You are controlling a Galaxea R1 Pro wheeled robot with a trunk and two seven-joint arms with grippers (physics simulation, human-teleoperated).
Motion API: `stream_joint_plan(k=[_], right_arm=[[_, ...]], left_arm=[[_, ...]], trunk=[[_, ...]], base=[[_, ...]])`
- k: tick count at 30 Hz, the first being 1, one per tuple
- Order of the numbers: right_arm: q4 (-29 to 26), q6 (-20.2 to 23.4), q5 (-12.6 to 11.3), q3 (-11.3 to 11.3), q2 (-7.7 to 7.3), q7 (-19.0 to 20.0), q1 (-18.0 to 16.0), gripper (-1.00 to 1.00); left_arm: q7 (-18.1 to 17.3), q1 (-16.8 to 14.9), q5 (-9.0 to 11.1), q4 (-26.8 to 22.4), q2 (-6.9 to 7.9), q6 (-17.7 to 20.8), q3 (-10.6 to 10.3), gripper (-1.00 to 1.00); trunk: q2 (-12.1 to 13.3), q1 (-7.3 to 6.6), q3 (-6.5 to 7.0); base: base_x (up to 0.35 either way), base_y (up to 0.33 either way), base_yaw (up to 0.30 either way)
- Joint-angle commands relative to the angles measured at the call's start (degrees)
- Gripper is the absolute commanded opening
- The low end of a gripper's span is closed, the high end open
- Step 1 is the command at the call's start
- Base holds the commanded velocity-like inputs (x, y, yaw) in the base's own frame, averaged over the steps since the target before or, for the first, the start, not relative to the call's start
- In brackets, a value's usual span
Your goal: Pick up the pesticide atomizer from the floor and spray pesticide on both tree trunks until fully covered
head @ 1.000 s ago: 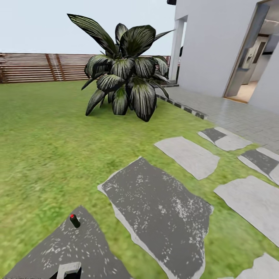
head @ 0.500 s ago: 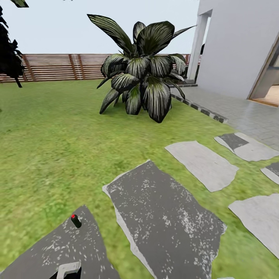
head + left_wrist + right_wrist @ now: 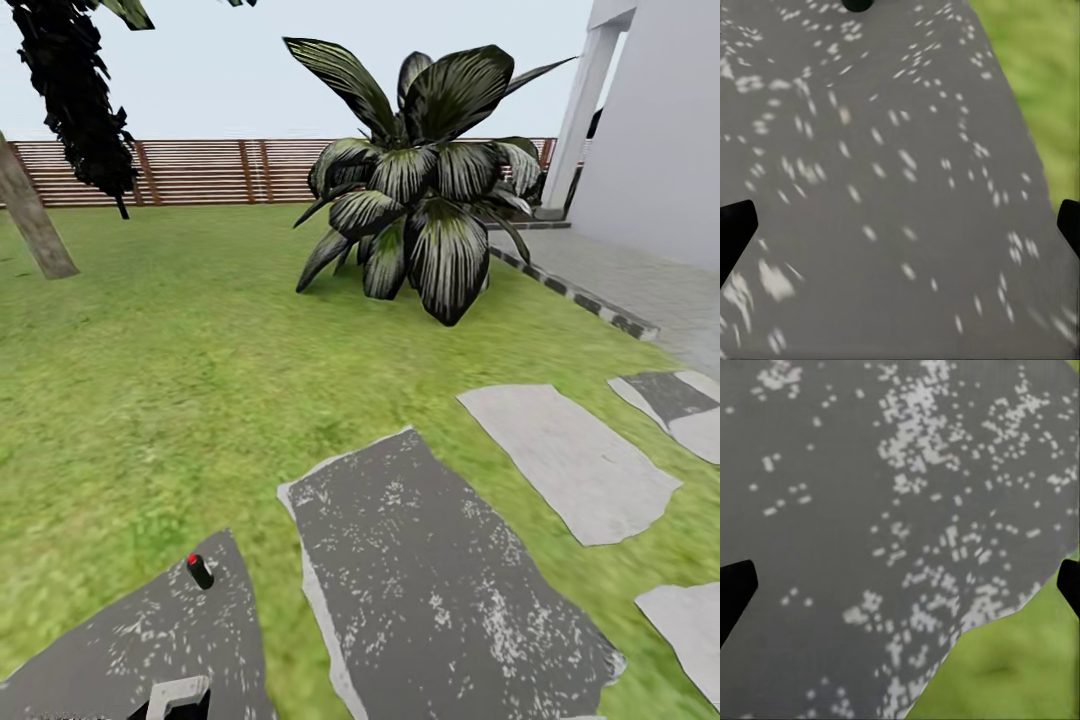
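One tree stands at the far left of the lawn [image 3: 170, 380], with a leaning grey-brown tree trunk [image 3: 35, 225], and another tree with dark jagged foliage [image 3: 75, 100] to the right of it. A small black cylinder with a red tip [image 3: 198, 570] stands on the near dark stepping stone [image 3: 150, 640]; I cannot tell whether it is the pesticide atomizer. In the wrist views, my left gripper [image 3: 900, 225] and right gripper [image 3: 900, 581] hang open over speckled grey stone, with black fingertips [image 3: 735, 229] at the frame edges and nothing between them.
A broad striped-leaf plant [image 3: 420, 200] grows mid-lawn. Grey stepping stones [image 3: 440, 580] run to the right toward the paved strip [image 3: 640, 280] by the white house wall [image 3: 660, 140]. A slatted wooden fence [image 3: 220, 170] closes the far side.
The whole head view has swung left, so the camera moved. The trees have come into view at the left, and the house doorway has slid out at the right.
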Motion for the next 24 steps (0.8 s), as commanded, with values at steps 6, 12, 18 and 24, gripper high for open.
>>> stream_joint_plan(k=[6,12,18,24], right_arm=[[0.0,0.0,0.0,0.0,0.0,0.0,0.0,1.0],[0.0,0.0,-0.05,0.0,0.02,0.04,0.0,1.0],[0.0,0.0,-0.08,0.0,0.03,0.09,0.0,1.0],[0.0,0.0,-0.09,0.0,0.05,0.09,0.0,1.0]], left_arm=[[0.0,0.0,0.03,0.0,0.0,0.0,0.0,1.0],[0.0,0.0,0.04,0.0,0.02,0.0,0.0,1.0],[0.0,0.0,0.04,0.0,0.08,0.0,0.0,1.0],[0.0,0.0,0.03,0.0,0.09,0.0,0.0,1.0]], trunk=[[0.0,0.0,0.0],[0.0,0.0,0.0],[0.0,0.0,0.0],[0.0,0.0,0.0]], base=[[0.182,-0.217,0.278],[0.16,-0.106,0.278],[0.122,-0.008,0.278],[0.105,-0.001,0.278]])
